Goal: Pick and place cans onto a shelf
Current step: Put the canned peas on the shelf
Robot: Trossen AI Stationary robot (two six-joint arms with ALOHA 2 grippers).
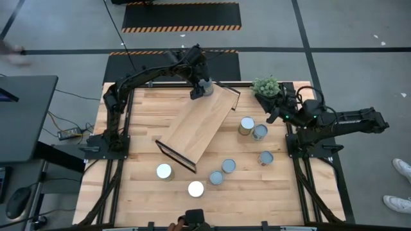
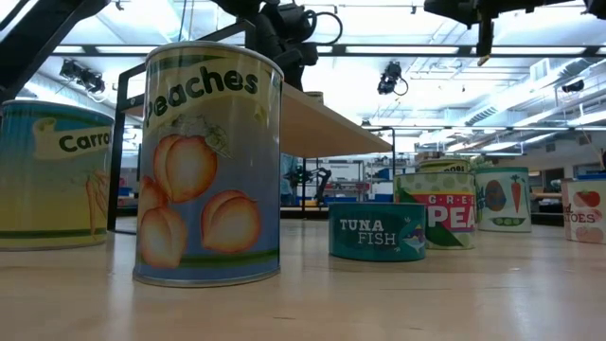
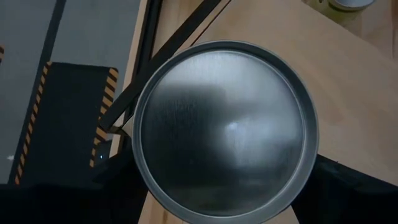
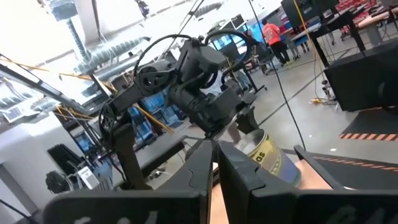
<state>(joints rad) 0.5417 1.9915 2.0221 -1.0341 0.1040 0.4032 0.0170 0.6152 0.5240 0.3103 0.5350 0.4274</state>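
Left gripper (image 1: 200,88) is clamped on a can (image 3: 225,127) and holds it over the far end of the shelf (image 1: 201,124). From its wrist camera the can's silvery round top fills the frame between the dark fingers (image 3: 348,193), with the light board directly beneath and the shelf's black frame bar running just beside the can. From the right wrist camera the same gripper (image 4: 239,127) shows with the yellowish can (image 4: 264,158) under it.

Outward from it, the shelf runs diagonally toward the table's near side, ending at a black frame. Beyond that near end stand two white-topped cans (image 1: 164,171) and (image 1: 196,188), and two blue-grey ones (image 1: 216,178) and (image 1: 228,166) just beside each other. To the gripper's right, past the shelf's long edge, two cans (image 1: 247,126) and (image 1: 259,132) stand touching, with another (image 1: 266,158) nearer the front.

Right gripper (image 1: 275,117) waits at the table's right edge, next to a small green plant (image 1: 267,86); its own camera shows the fingers (image 4: 245,177) nearly closed, a thin gap between them, holding nothing.
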